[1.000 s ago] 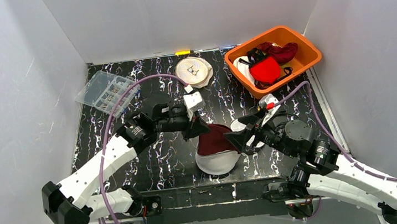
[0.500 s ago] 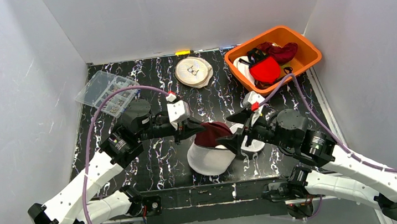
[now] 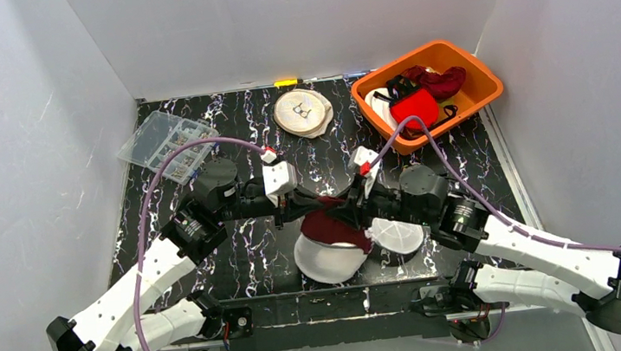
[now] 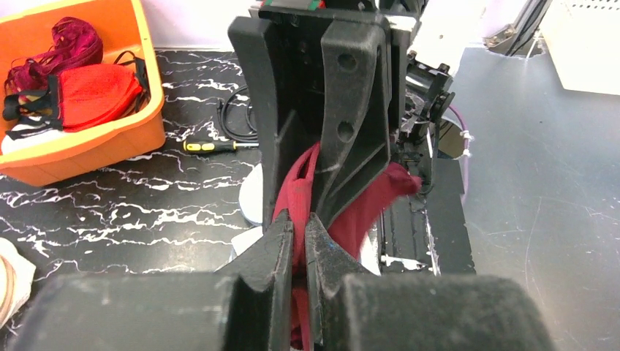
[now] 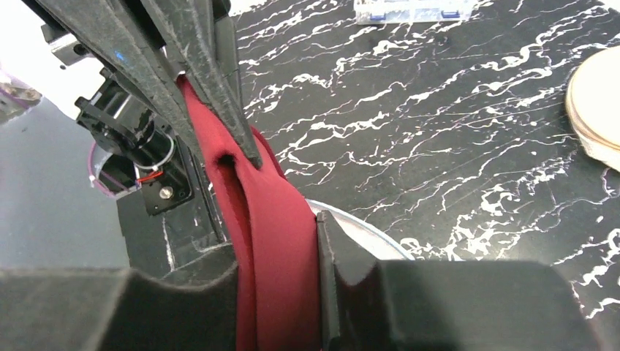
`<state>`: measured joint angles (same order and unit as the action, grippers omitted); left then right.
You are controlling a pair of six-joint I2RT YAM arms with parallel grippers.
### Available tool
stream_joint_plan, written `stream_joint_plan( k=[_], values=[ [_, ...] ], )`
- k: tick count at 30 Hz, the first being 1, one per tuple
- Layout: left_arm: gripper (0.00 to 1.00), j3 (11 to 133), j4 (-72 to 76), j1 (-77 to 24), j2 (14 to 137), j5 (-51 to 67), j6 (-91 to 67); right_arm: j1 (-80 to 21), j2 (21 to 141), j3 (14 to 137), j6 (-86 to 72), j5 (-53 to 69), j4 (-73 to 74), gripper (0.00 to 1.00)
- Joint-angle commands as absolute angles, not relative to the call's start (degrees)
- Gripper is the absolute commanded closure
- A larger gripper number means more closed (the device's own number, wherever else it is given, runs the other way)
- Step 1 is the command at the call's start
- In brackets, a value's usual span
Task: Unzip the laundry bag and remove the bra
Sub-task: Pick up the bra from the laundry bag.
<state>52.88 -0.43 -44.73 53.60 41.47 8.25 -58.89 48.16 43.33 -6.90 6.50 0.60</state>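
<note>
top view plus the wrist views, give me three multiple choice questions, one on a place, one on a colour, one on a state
1. Where does the orange bin sit?
A near left corner
B far right corner
C dead centre

2. What colour is the bra held at the centre?
A blue
B yellow
C dark red

3. How do the left fingers stand?
A wide open, holding nothing
B closed on the bra
C closed on the bin's rim

Answers: 1 B, the top view shows it at the far right. 2 C, both wrist views show dark red fabric. 3 B, the left wrist view shows them pinching that fabric.
</note>
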Motion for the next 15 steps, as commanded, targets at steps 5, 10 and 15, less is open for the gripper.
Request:
stream_joint_plan(
  k=[5, 10, 15],
  values=[
    [0.68, 50.72, 0.97, -44.69, 50.24, 33.73, 3.92, -59.05, 48.27, 44.52, -7.21, 1.73, -1.20, 0.97],
    [0.33, 47.03, -0.47, -44.67, 47.47, 19.20, -2.60, -59.06, 46.81, 46.31, -8.89, -6.41, 2.14, 0.99],
    [0.04, 43.42, -0.78, -44.71, 43.15, 5.36, -13.58, -59.03, 46.44, 46.05, -13.07, -13.31, 2.48, 0.99]
  ],
)
